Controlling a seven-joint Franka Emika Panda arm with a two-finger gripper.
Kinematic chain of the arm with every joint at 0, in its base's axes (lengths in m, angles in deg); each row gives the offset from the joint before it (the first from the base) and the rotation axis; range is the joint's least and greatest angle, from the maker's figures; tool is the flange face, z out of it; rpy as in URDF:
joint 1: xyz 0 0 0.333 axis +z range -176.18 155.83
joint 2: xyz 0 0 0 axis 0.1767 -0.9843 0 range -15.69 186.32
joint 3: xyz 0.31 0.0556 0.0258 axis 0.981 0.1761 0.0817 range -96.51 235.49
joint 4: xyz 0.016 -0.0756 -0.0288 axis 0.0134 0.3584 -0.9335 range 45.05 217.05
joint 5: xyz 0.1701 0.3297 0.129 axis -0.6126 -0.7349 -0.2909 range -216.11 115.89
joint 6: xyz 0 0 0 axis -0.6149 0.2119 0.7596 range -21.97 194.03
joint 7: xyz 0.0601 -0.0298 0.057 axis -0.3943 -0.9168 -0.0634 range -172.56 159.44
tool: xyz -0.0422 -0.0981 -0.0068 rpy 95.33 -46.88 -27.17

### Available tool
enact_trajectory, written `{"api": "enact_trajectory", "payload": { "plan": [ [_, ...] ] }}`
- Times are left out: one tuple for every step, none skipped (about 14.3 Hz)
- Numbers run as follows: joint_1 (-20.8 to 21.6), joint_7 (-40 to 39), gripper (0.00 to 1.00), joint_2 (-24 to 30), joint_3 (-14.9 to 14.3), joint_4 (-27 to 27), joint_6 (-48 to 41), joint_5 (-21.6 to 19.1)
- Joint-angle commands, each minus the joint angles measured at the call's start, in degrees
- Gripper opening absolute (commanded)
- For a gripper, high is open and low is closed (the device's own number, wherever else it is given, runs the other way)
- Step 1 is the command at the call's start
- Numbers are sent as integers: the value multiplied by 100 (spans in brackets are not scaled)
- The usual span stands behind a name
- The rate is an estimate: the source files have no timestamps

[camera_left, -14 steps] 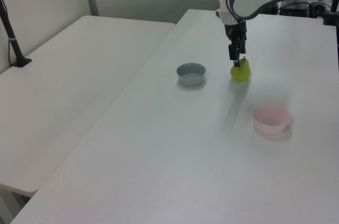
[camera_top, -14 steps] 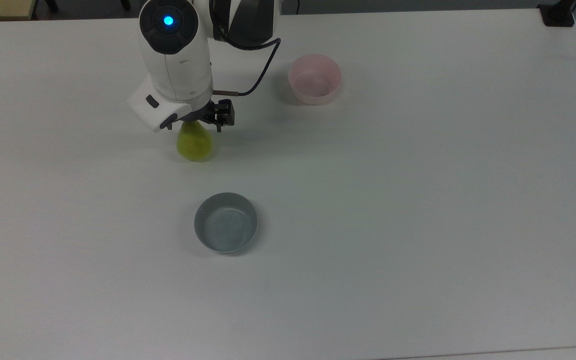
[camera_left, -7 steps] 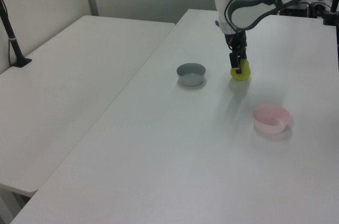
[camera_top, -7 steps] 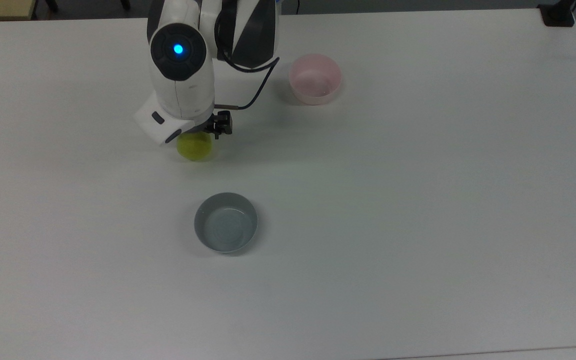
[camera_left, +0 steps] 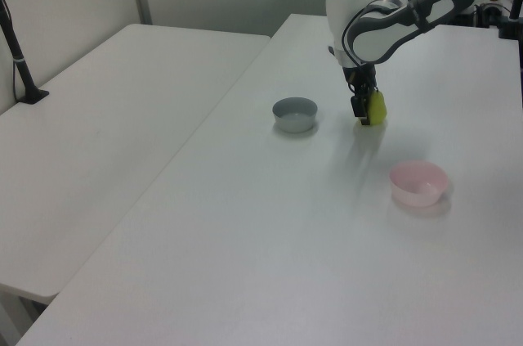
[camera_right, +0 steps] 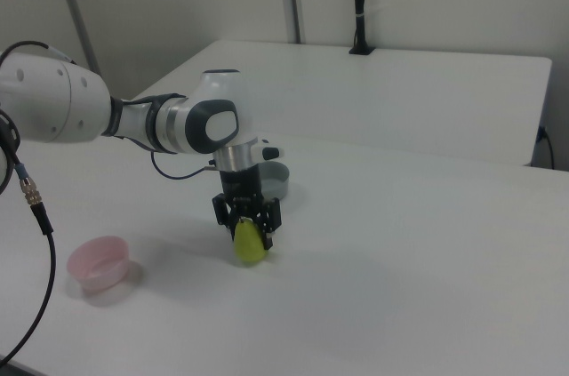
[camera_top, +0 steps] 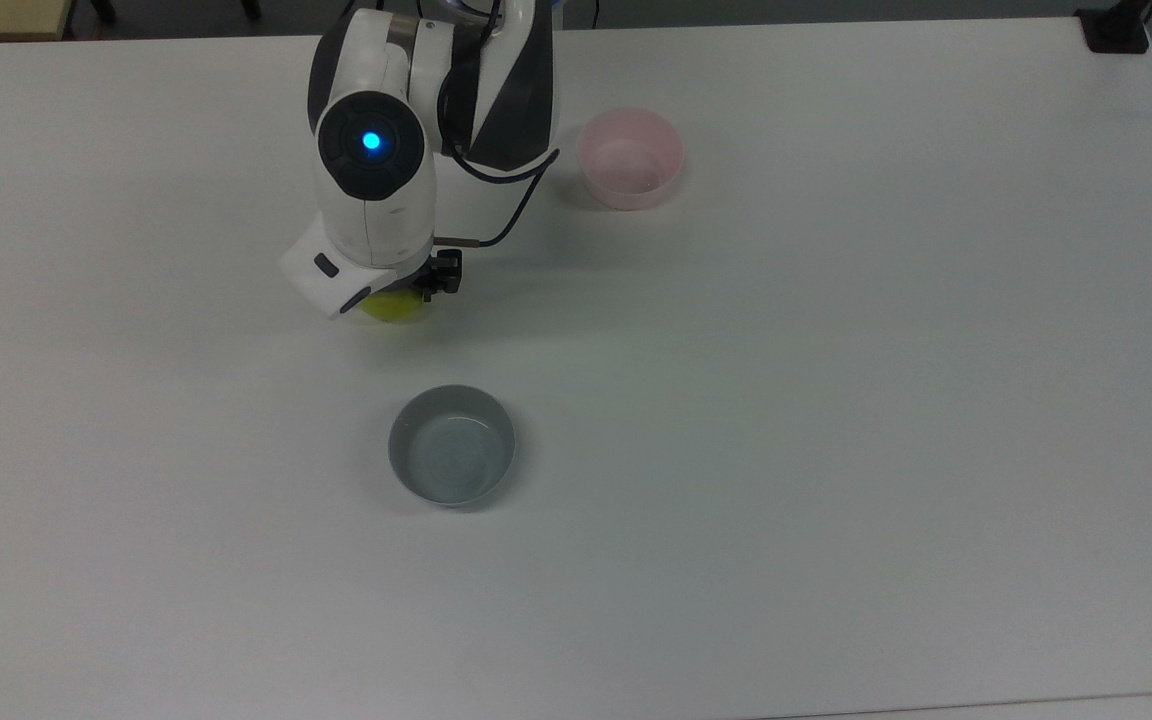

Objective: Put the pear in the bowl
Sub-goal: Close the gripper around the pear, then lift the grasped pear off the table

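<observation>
The yellow-green pear (camera_top: pixel 394 309) (camera_left: pixel 377 106) (camera_right: pixel 250 246) stands on the white table, mostly covered by the robot hand in the top view. My gripper (camera_top: pixel 398 294) (camera_left: pixel 367 111) (camera_right: pixel 250 227) is low over it, open, with one finger on each side of the pear's upper part. The pale pink bowl (camera_top: pixel 630 158) (camera_left: pixel 418 182) (camera_right: pixel 100 263) sits empty, well apart from the pear: up and to the right in the top view, at the right view's lower left.
An empty grey-blue bowl (camera_top: pixel 451 445) (camera_left: pixel 294 114) (camera_right: pixel 279 182) stands below the pear in the top view. The arm's black cable (camera_top: pixel 511 200) hangs beside the wrist. A second white table (camera_left: pixel 98 141) adjoins at the left view's left.
The gripper has come down over the pear, from just above its top to straddling it. The pear and both bowls have stayed in place.
</observation>
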Motion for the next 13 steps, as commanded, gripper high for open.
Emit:
{"api": "enact_trajectory", "payload": {
  "plan": [
    [-4,-115,22,181,-36,50,43,52],
    [-12,-123,21,251,-36,50,-36,52],
    [-13,-123,20,339,-36,42,-176,52],
    [-21,-132,20,497,-44,33,-308,52],
    [-21,-132,20,672,-45,24,-422,52],
    [-21,-132,20,874,-45,-2,-580,44],
    [-13,-132,20,1050,-53,-37,-756,35],
    [-4,-123,20,1217,-53,-125,-949,35],
    [-4,-132,20,1349,-88,-221,-1159,43],
    [-12,-132,20,1455,-106,-292,-1301,44],
    [-21,-158,21,1613,-115,-319,-1354,61],
    [-21,-219,21,1762,-124,-319,-1364,70],
    [31,-220,25,1807,-124,-319,-1372,70]
  ]
}}
